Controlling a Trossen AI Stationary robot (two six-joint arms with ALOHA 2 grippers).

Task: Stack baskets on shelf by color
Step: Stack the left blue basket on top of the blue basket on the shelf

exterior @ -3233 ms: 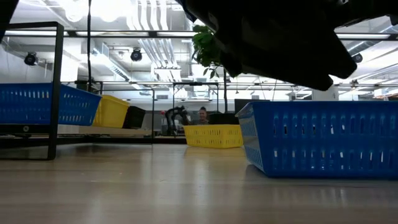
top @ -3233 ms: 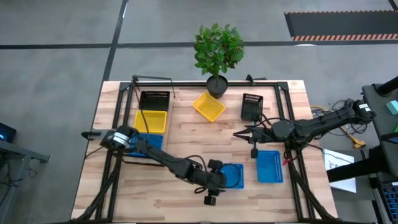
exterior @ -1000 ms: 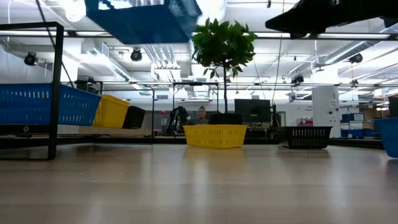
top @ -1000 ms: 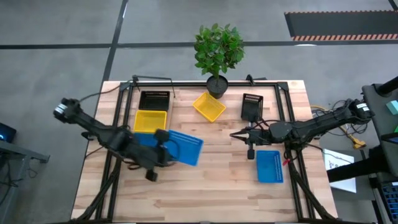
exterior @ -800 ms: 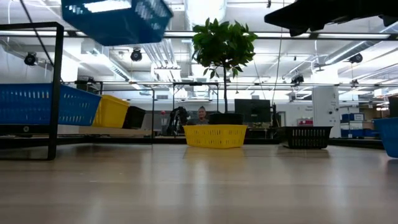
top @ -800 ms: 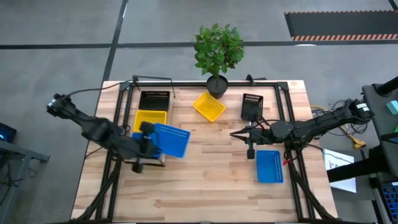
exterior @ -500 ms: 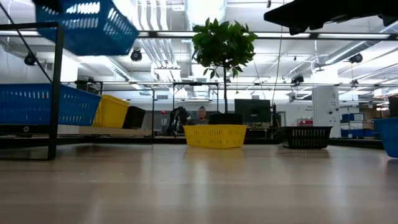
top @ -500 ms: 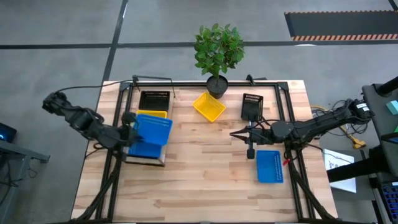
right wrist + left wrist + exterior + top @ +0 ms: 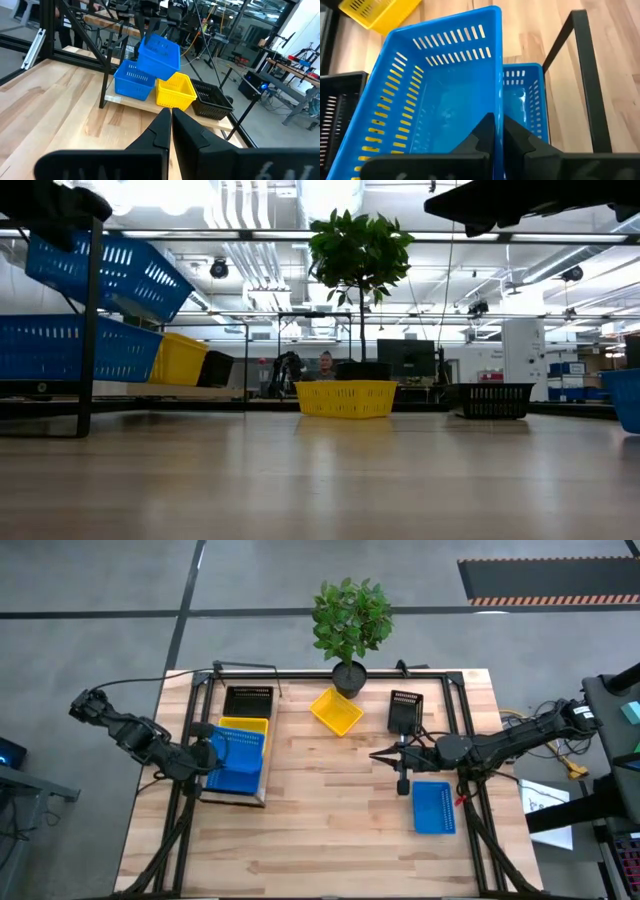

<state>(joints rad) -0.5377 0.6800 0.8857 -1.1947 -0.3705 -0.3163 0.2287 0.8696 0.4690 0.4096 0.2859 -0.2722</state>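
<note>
Left tool (image 9: 496,131) pinches a tilted blue basket (image 9: 445,95), hiding most of the blue basket beneath (image 9: 525,95).

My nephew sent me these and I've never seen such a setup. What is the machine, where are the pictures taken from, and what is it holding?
It is a robot with two dark arms at a wooden table. One picture looks down from above, one looks across the tabletop, and two come from the wrists. The left gripper is shut on a blue basket, tilted above another blue basket on the shelf. The right gripper is shut and empty. Loose on the table: a yellow basket, a black basket, a third blue basket, and a potted plant.
</note>
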